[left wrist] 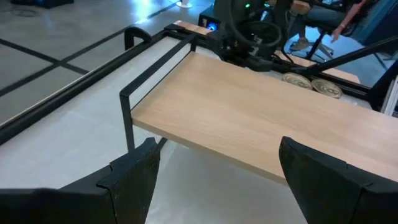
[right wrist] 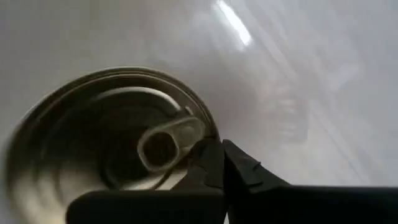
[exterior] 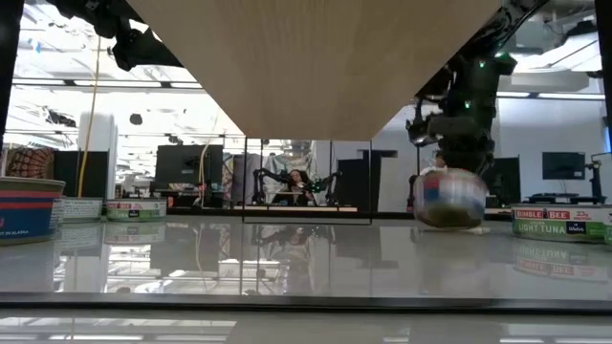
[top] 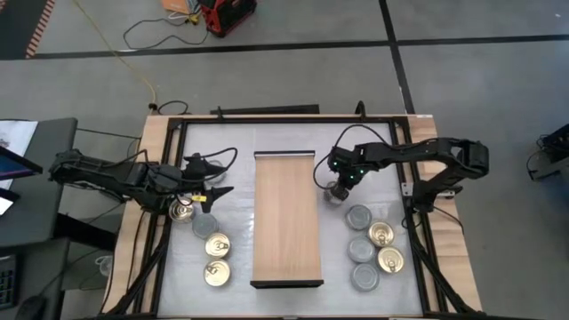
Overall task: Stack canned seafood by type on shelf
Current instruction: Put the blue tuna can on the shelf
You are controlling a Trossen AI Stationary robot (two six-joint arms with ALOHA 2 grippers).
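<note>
The shelf point(top: 286, 218) is a long light-wood board with dark end trim, standing in the table's middle. My right gripper point(top: 338, 182) is just right of the shelf's far part, shut on a gold pull-tab can point(right wrist: 112, 149), which shows blurred in the low view point(exterior: 449, 198). My left gripper point(top: 210, 192) hovers open left of the shelf, its fingers wide apart in the left wrist view point(left wrist: 217, 180), and touches nothing. Several cans lie lid-up left of the shelf point(top: 216, 245) and several right of it point(top: 372, 247). My right gripper comes at the can from above, pointing down. Its fingertips point(right wrist: 211, 165) meet at the lid's rim point(right wrist: 202, 127), right beside the pull-tab ring. The can hangs below the fingers, low over the table point(exterior: 449, 215); whether it is clear of the tabletop I cannot tell.
A black frame point(top: 267, 118) runs round the white tabletop. The shelf's top board point(left wrist: 249, 118) is bare and stands on thin dark legs above the table. Labelled tins point(exterior: 559, 222) stand at the table's sides in the low view. People sit in the room beyond.
</note>
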